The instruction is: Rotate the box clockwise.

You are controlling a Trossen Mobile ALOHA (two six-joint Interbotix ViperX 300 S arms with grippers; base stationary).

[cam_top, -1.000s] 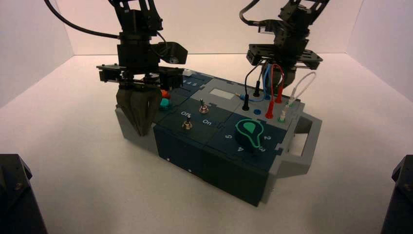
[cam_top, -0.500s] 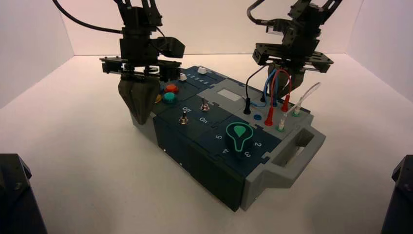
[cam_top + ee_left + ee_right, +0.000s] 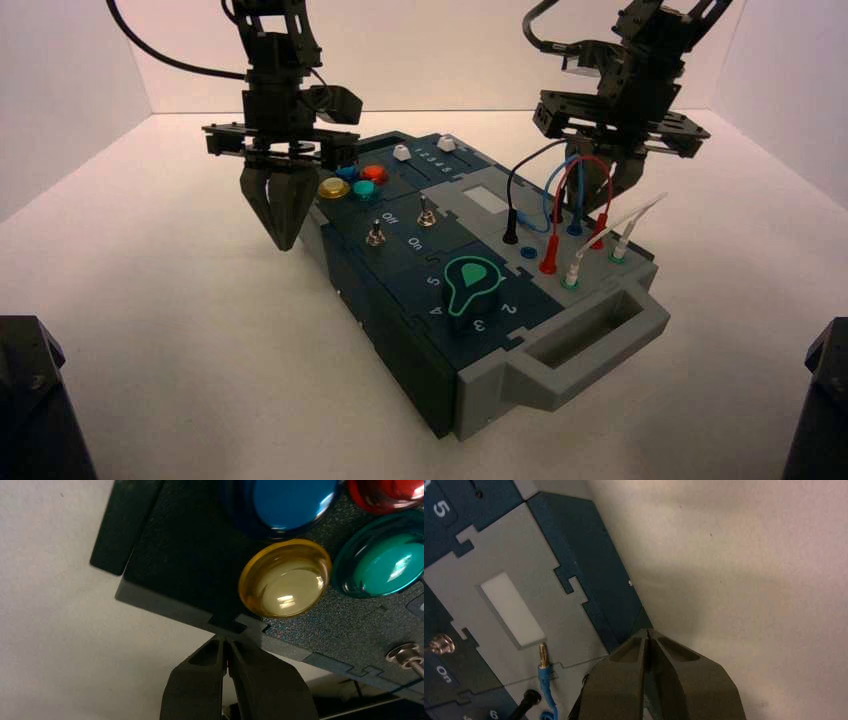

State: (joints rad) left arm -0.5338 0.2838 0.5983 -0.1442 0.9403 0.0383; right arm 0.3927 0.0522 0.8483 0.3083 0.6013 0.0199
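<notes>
The box point(image 3: 400, 330) stands slanted on the white table, with its grey handle end point(image 3: 590, 340) nearest the front right. My left gripper point(image 3: 283, 240) is shut and points down at the box's far left long side, beside the yellow button point(image 3: 333, 188). In the left wrist view the shut left gripper point(image 3: 226, 641) meets the box's top edge point(image 3: 190, 612) just by the yellow button point(image 3: 285, 578). My right gripper point(image 3: 618, 190) is shut at the opposite long side, behind the plugged wires point(image 3: 560, 200). The right wrist view has the right gripper point(image 3: 647, 631) against the box's dark side wall point(image 3: 594, 570).
On the box's top are blue point(image 3: 290, 500), red point(image 3: 395, 490) and teal point(image 3: 382, 555) buttons, two toggle switches point(image 3: 376, 236), a green dial point(image 3: 470, 283) and a white window point(image 3: 511, 607). White walls close the table at the back and sides. Dark blocks point(image 3: 30, 400) stand at both front corners.
The box has turned clockwise: its handle end swung toward the front, its button end toward the back. The left gripper moved back with it, and the right gripper moved right.
</notes>
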